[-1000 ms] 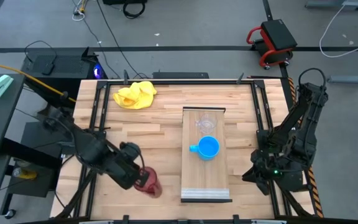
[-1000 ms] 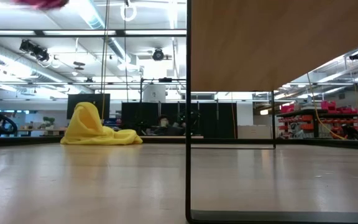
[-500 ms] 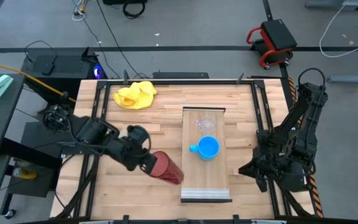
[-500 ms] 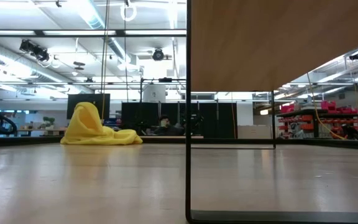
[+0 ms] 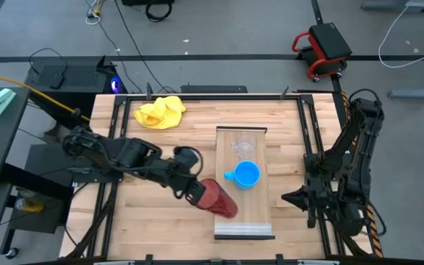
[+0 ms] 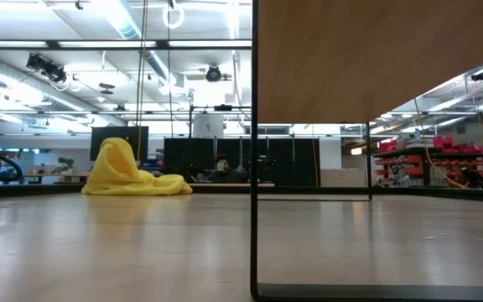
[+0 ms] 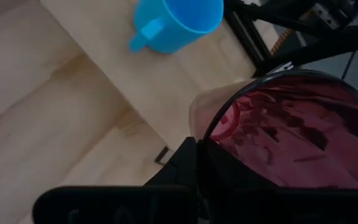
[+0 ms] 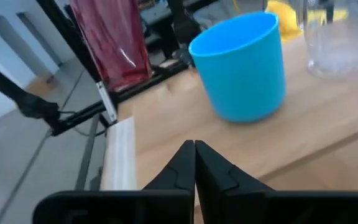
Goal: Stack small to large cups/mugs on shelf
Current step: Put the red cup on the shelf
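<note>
My left gripper (image 5: 195,193) is shut on the dark red ribbed cup (image 5: 219,199), which hangs tilted over the left edge of the shelf (image 5: 260,213), near its front end. The blue mug (image 5: 247,175) stands mid-shelf, its handle toward the table's left. Behind it stands the small clear cup (image 5: 243,146). My right gripper (image 8: 194,152) is shut and holds nothing. It sits at the table's right edge (image 5: 291,199), pointing across the shelf at the blue mug (image 8: 241,68). My left gripper pinches the red cup's wall at the rim (image 7: 211,130), one finger outside and the other showing dark inside the mouth. It comes from the table's left, slanting down. The cup is lifted clear, its mouth toward the gripper and its bottom (image 5: 232,210) tipped toward the shelf.
A crumpled yellow cloth (image 5: 160,112) lies at the table's far left. The shelf's lighter lip (image 8: 120,155) is at its near end. Bare shelf (image 5: 252,206) lies between the blue mug and the lip. Dark frame rails (image 5: 308,132) run along the table's sides.
My left gripper has carried the red cup from the table's near left toward the right, up to the shelf's left edge. It has turned, so the cup's bottom now points toward the shelf. The right arm has shifted a little at the right edge.
</note>
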Controlling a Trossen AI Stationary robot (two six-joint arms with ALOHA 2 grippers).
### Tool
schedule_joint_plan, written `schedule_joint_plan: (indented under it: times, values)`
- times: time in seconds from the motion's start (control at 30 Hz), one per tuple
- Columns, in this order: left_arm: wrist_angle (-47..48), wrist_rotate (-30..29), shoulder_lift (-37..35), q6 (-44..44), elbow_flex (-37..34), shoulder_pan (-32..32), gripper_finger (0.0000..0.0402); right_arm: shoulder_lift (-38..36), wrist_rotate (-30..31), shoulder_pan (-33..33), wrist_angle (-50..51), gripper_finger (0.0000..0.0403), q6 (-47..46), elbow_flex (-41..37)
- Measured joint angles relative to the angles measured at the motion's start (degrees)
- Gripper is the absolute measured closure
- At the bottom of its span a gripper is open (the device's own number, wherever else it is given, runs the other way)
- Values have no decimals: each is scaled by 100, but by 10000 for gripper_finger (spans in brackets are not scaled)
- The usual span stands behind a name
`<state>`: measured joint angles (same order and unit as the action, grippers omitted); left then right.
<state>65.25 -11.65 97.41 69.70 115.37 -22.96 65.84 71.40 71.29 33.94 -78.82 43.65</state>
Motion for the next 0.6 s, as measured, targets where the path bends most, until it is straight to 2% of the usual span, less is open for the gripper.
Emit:
schedule_joint_plan:
  times: [0.27, 0.6]
  values:
    - [-502, 243, 265, -296, -2, 169, 390, 787, -17, -413, -1068, 397, 970, 132]
    - [-863, 251, 569, -365, -1, 244, 390, 1203, -638, -976, -2088, 400, 2387, 477]
